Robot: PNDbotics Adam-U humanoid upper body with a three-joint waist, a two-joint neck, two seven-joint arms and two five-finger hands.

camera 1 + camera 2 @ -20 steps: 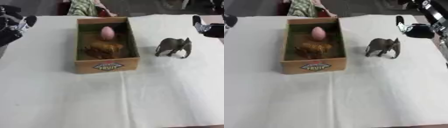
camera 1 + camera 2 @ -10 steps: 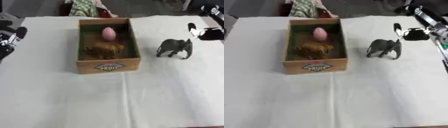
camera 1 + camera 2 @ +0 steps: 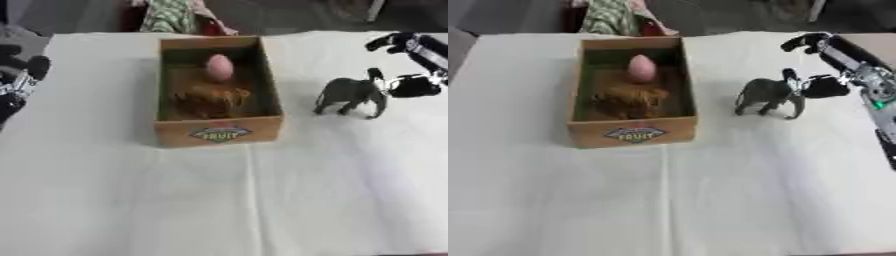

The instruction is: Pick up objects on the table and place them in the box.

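A cardboard box [image 3: 633, 135] with a "FRUIT" label on its near wall is seen left of centre on the white-covered worktop [image 3: 675, 200]. Inside it, a pink egg [image 3: 641, 68] lies toward the far end and a brown animal figure [image 3: 630, 97] toward the near end. A grey toy elephant [image 3: 769, 94] stands upright to the right of the box. The right robot hand [image 3: 822, 85] is held spread wide just beside the elephant's right side. The left robot hand [image 3: 24, 80] is shown at the left edge; its fingers cannot be told.

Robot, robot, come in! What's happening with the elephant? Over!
Right hand open, right beside toy elephant, not holding it. Left hand idle at left edge. Elephant standing outside box; pink egg and brown toy inside. Nothing blocking.
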